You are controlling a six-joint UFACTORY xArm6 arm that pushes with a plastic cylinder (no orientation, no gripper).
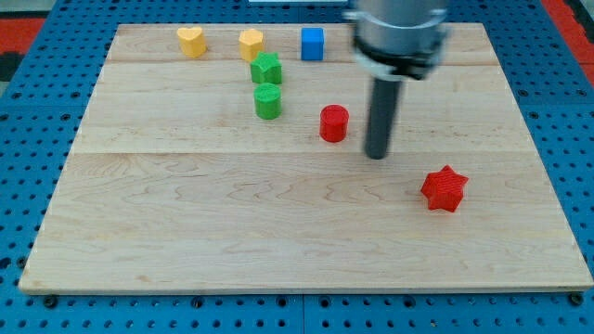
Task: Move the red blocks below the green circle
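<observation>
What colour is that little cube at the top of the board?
Blue. The cube shows clearly in the camera view, just left of the arm.

A pale wooden board (pixel 278 241) lies on a blue pegboard table (pixel 19 186) dotted with holes. At 11 and 1 o'clock, red patches (pixel 23 32) show under even light.

No readable text or labels anywhere
</observation>
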